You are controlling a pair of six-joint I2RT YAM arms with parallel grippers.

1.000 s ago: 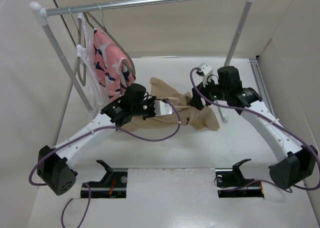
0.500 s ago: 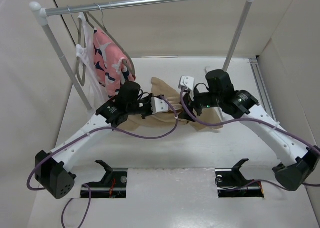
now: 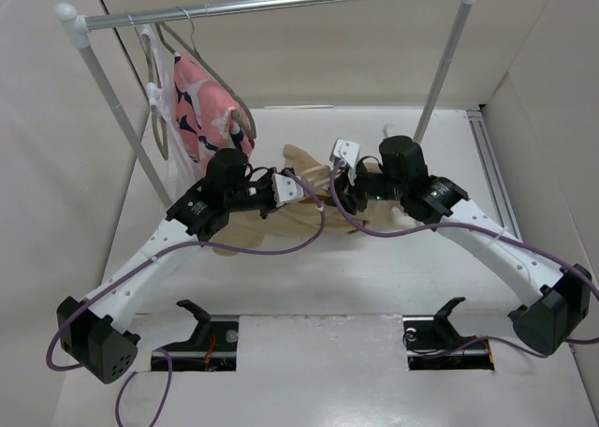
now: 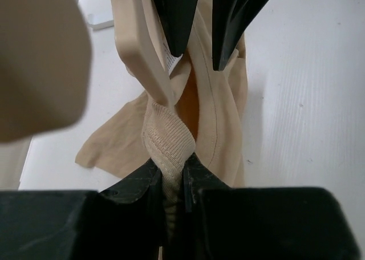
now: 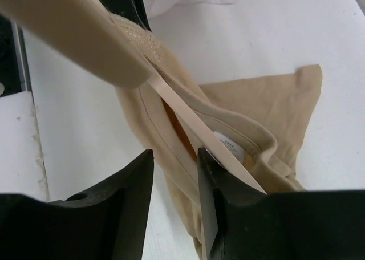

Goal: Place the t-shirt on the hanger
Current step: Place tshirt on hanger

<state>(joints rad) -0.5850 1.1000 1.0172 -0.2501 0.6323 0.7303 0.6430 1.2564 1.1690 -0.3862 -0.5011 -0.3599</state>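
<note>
The tan t-shirt (image 3: pixel 245 234) hangs bunched between my two grippers above the table. My left gripper (image 3: pixel 309 188) is shut on its ribbed collar (image 4: pixel 169 140); in the left wrist view the gripper (image 4: pixel 173 169) has the rib pinched between its jaws. The pale beige hanger (image 4: pixel 142 55) runs through the neck opening, and also shows in the right wrist view (image 5: pixel 80 26). My right gripper (image 3: pixel 344 195) faces the left one; in the right wrist view the gripper (image 5: pixel 175 157) stands open over the shirt (image 5: pixel 268 106), with the hanger's thin arm against its right finger.
A clothes rail (image 3: pixel 281 1) spans the back on two posts, the right post (image 3: pixel 440 66) just behind my right arm. A pink patterned garment (image 3: pixel 201 104) and thin grey hangers (image 3: pixel 154 118) hang at its left end. Walls close in on both sides.
The right gripper has moved left, closer to the left one. The right gripper has come up against the shirt's neck. The shirt is lifted more, with fabric now hanging under the left arm.
</note>
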